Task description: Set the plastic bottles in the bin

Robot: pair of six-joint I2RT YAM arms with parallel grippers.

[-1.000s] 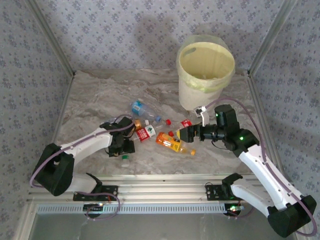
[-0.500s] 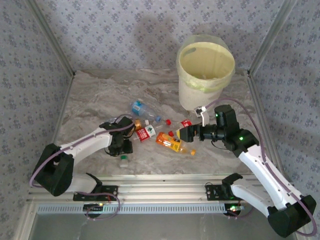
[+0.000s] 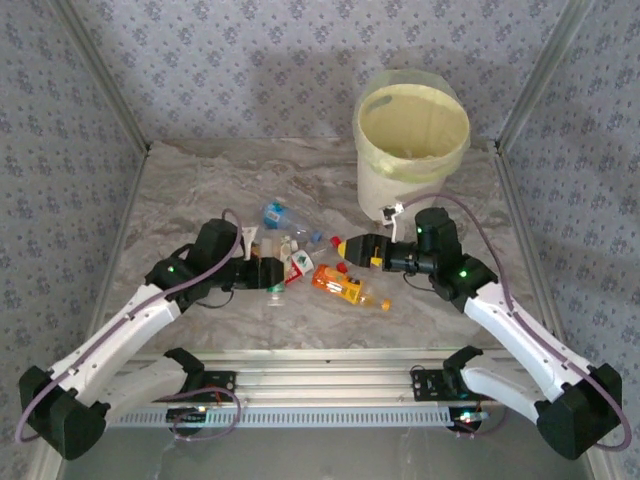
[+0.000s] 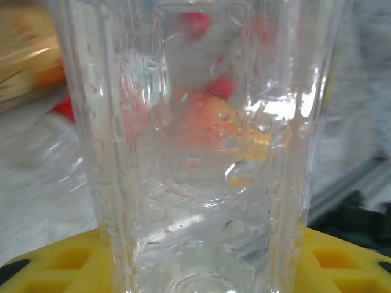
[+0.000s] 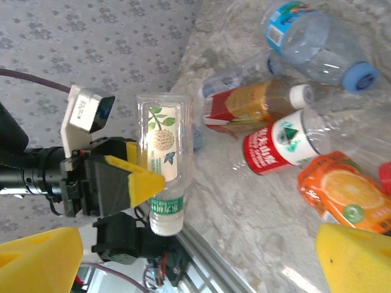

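Overhead view bright and even, soft bin [image 3: 392,186] shadow on the back wall [image 3: 310,60]; left wrist view blurred, glare spots on the close clear bottle [image 4: 201,152]; right wrist view mostly sharp

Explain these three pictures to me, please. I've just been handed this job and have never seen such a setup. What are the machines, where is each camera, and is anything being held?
Two white robot arms are bolted at the near edge of a marble-look table. The wide picture comes from a camera above and behind them. Each of the other two comes from a camera on one arm's wrist. Several plastic bottles lie mid-table, among them a blue-labelled bottle and an orange-labelled bottle. The lined bin stands at the back right. The left tool is shut on a clear green-labelled bottle, which the left wrist camera sees up close. The right tool is open beside the pile, with nothing between its yellow fingers.
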